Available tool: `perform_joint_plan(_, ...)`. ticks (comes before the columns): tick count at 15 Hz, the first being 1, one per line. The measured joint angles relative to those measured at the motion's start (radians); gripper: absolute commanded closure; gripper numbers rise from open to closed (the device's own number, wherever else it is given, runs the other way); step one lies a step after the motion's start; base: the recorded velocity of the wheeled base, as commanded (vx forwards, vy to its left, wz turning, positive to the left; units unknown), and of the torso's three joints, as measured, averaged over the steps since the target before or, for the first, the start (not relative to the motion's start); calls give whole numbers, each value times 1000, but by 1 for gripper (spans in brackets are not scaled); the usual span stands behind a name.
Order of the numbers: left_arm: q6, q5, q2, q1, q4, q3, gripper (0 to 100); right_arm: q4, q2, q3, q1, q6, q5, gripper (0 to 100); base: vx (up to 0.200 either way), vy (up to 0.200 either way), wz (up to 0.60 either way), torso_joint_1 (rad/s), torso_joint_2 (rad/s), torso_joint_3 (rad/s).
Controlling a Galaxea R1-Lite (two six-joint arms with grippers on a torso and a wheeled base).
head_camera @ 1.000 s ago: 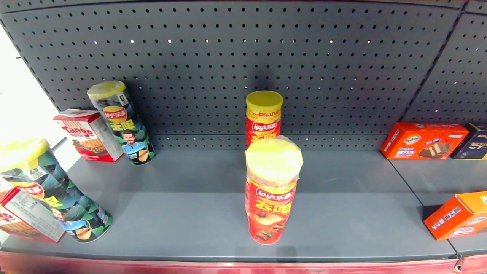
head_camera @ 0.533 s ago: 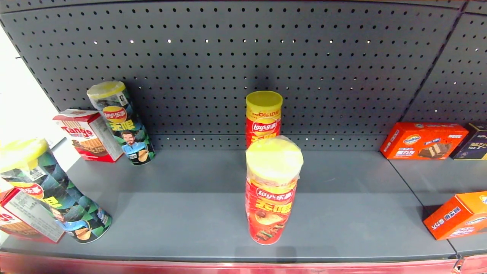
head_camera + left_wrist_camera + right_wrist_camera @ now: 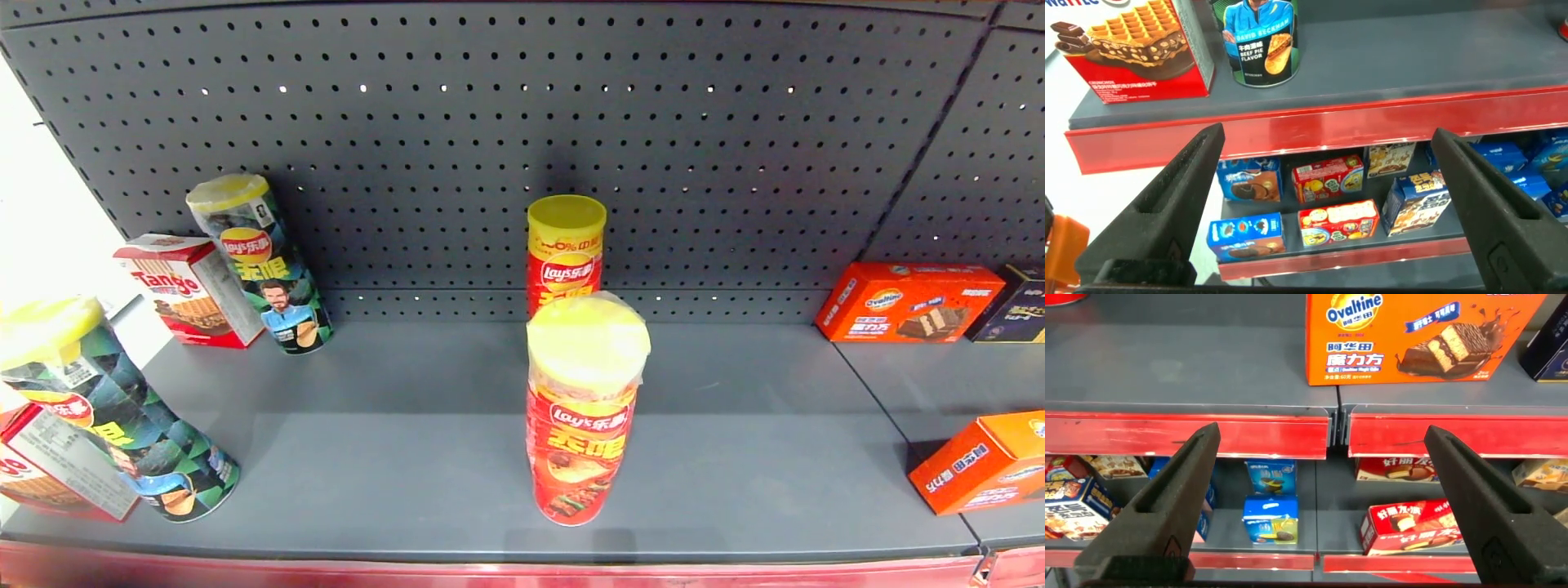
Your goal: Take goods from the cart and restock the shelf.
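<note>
- My left gripper (image 3: pixel 1327 135) is spread wide with nothing between its fingers. It hangs just in front of the red shelf lip (image 3: pixel 1372 122), below the front wafer box (image 3: pixel 1135 41) and the front green can (image 3: pixel 1257 41).
- At the left end of the shelf (image 3: pixel 408 441) another wafer box (image 3: pixel 184 290) and a second green can (image 3: pixel 261 261) stand near the pegboard. I judge this end stocked and would not add to it.
- Between those and the middle the deck is bare, and that is where I would put the next item (upright, label facing out).
- In the middle a rear red can (image 3: pixel 566 249) stands against the back panel, and a front red can (image 3: pixel 584 408) stands before it, close to the edge. It is tall and narrow, so I judge that a brush from an arm would tip it, and I would approach wide of it.
- On the right are an orange box (image 3: pixel 906 300) and a dark box (image 3: pixel 1020 306) at the back, with a second orange box (image 3: pixel 984 461) towards the front.
- My right gripper (image 3: pixel 1321 431) is also fully parted and empty. It sits before the red lip, under that front orange box.
- With both claws empty, I judge the step in hand to be fetching from the cart. I would draw both arms straight back from the lip before turning, and grip a can around its middle.
- Compared with the two earlier head pictures, nothing on the shelf has shifted and the view itself has stayed put.
</note>
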State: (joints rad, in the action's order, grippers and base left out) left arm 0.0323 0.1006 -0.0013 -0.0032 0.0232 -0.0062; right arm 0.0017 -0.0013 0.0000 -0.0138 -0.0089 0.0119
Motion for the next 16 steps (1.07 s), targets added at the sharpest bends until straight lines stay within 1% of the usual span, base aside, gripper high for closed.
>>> perform_joint_plan(5, 0, 0, 0, 0, 0, 0, 0, 0, 0, 0, 0, 0, 0, 0, 0, 0, 0, 0, 0, 0)
perform_joint_plan(7, 1, 1, 0, 0, 0, 0, 0, 0, 0, 0, 0, 0, 0, 0, -200, 0, 0, 0, 2, 5)
perform_joint_plan(16, 1, 2, 0, 0, 0, 0, 0, 1, 0, 0, 0, 0, 0, 0, 0, 0, 0, 0, 0, 0)
